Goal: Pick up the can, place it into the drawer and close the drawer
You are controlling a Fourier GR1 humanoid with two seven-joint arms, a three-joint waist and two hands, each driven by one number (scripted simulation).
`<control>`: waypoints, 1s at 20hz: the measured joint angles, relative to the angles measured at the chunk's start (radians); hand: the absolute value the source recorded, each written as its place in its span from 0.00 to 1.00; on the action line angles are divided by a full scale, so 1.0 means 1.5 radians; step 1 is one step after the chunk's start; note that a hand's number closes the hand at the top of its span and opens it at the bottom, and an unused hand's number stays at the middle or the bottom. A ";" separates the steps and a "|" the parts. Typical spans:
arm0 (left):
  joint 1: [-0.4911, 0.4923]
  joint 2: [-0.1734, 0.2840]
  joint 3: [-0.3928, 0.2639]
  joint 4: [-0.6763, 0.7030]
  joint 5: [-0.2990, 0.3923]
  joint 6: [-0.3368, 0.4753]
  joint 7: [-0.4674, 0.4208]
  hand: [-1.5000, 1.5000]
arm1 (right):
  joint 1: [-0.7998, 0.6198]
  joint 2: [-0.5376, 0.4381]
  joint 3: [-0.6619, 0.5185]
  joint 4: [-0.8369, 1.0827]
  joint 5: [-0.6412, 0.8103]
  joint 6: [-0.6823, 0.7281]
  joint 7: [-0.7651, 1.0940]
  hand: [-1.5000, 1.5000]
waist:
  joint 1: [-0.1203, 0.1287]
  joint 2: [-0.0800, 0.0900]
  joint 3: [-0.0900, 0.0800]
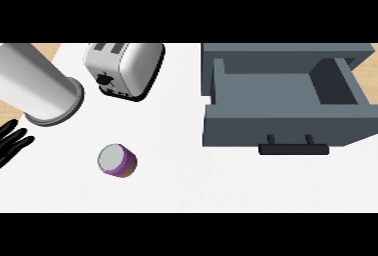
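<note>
1. Left robot hand (pixel 13 141) is resting at the view's left edge, fingers spread apart and straight, holding nothing; right robot hand is not showing.
2. Can (pixel 117 160) is standing on the worktop (pixel 177 185), left of centre, near the left robot hand but not touching it; grey lid facing up, purple wall with an orange patch low on its right side.
3. Drawer (pixel 284 102) is sitting pulled open at the right, well apart from the can, its inside bare and its black handle (pixel 293 148) pointing toward the robot.
4. Toaster (pixel 122 67) and a grey cylinder (pixel 40 87) are standing behind the can, apart from it.
5. Can is looking short, stiff and probably light; smooth round wall is likely slippery, so it could roll out of a poor pinch.
6. Best hold, judging from here: fingers and thumb closing on opposite sides of the wall at mid-height, not on the flat lid.
</note>
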 measured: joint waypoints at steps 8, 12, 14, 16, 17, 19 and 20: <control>0.005 0.012 0.020 0.024 0.107 0.022 0.079 0.00 | 0.044 -0.009 -0.059 0.016 -0.054 0.067 -0.041 0.00 | -0.002 0.000 0.000; -0.008 0.011 0.012 0.041 0.150 0.042 0.117 0.00 | 0.052 -0.013 -0.079 0.020 -0.071 0.087 -0.041 0.00 | -0.002 0.000 0.000; -0.010 0.007 0.003 0.033 0.168 0.062 0.141 0.00 | 0.069 -0.015 -0.099 0.012 -0.092 0.105 -0.045 0.00 | -0.003 0.000 0.000; -0.020 0.007 -0.002 0.040 0.183 0.069 0.162 0.00 | 0.069 -0.019 -0.116 0.016 -0.106 0.115 -0.044 0.00 | -0.003 0.000 0.000; -0.019 0.000 -0.009 0.036 0.182 0.077 0.169 0.00 | 0.076 -0.014 -0.118 0.009 -0.106 0.119 -0.044 0.00 | -0.003 0.000 0.000; -0.028 -0.022 -0.027 0.037 0.158 0.085 0.175 0.00 | 0.072 -0.019 -0.134 0.026 -0.115 0.134 -0.053 0.00 | -0.003 0.000 0.000; -0.037 -0.028 -0.031 0.039 0.152 0.090 0.180 0.00 | 0.075 -0.021 -0.144 0.024 -0.126 0.141 -0.048 0.00 | -0.003 0.000 0.000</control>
